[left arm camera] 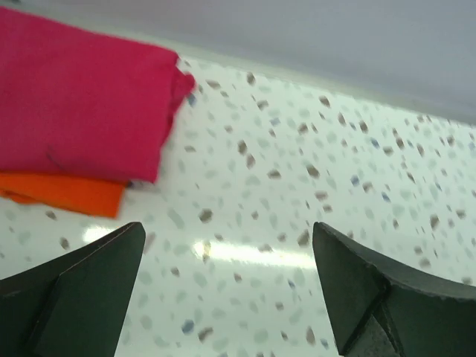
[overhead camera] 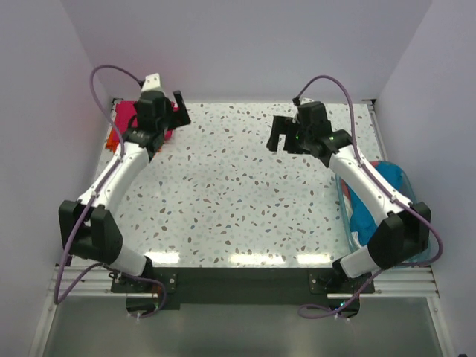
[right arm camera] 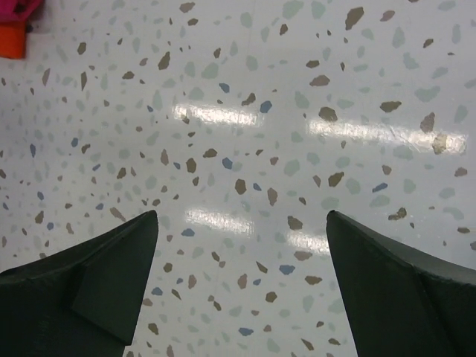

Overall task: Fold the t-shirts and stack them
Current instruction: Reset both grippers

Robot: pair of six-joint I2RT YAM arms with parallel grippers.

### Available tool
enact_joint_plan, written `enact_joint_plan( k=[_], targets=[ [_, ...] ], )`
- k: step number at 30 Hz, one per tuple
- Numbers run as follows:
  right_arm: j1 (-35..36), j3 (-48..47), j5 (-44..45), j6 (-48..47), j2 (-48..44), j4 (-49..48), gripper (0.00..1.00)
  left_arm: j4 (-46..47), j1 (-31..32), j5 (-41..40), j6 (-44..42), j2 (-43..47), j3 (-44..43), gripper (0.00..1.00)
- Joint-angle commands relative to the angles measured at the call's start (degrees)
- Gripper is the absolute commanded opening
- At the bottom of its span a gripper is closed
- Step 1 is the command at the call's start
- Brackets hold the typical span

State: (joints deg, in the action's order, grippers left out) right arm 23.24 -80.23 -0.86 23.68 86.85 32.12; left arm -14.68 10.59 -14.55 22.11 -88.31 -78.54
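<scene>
A folded magenta-red t-shirt (overhead camera: 126, 114) lies on a folded orange t-shirt (overhead camera: 113, 138) in the back left corner of the table. In the left wrist view the magenta-red t-shirt (left arm camera: 82, 104) covers most of the orange t-shirt (left arm camera: 67, 193). My left gripper (left arm camera: 227, 245) (overhead camera: 168, 111) hovers just right of this stack, open and holding nothing. My right gripper (right arm camera: 242, 223) (overhead camera: 283, 137) is open over bare tabletop at the back right. A teal-blue t-shirt (overhead camera: 387, 178) and a bit of salmon-pink t-shirt (overhead camera: 363, 222) lie in the tub.
The clear plastic tub (overhead camera: 349, 232) stands at the table's right edge, partly under my right arm. White walls close in the back and both sides. The speckled tabletop (overhead camera: 223, 193) spreads between the arms. The stack's corner (right arm camera: 13, 37) shows top left in the right wrist view.
</scene>
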Motion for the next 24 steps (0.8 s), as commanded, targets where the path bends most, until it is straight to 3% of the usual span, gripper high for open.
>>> enact_joint_plan(
  k=[1, 6, 13, 19, 24],
  targets=[
    [0.1, 5.0, 3.7, -1.2, -6.2, -1.3, 0.99, 6.8, 5.5, 3.6, 5.7, 8.5, 9.1, 1.00],
    [0.1, 12.5, 4.9, -0.5, -14.6, -1.4, 0.99, 10.2, 15.0, 1.1, 4.9, 20.3, 23.0, 1.00],
    [0.1, 23.9, 9.3, 0.3, -25.5, -2.3, 0.99, 10.5, 24.8, 3.1, 7.2, 28.6, 33.6, 1.00],
    [0.1, 28.2, 14.6, 1.3, -30.6, -1.2, 0.99, 6.0, 32.9, 0.1, 7.1, 28.6, 32.7, 1.00],
    [0.1, 29.1, 15.1, 1.8, -30.9, -1.4, 0.99, 2.6, 33.5, 0.8, 5.1, 28.0, 29.6, 1.00]
  ],
)
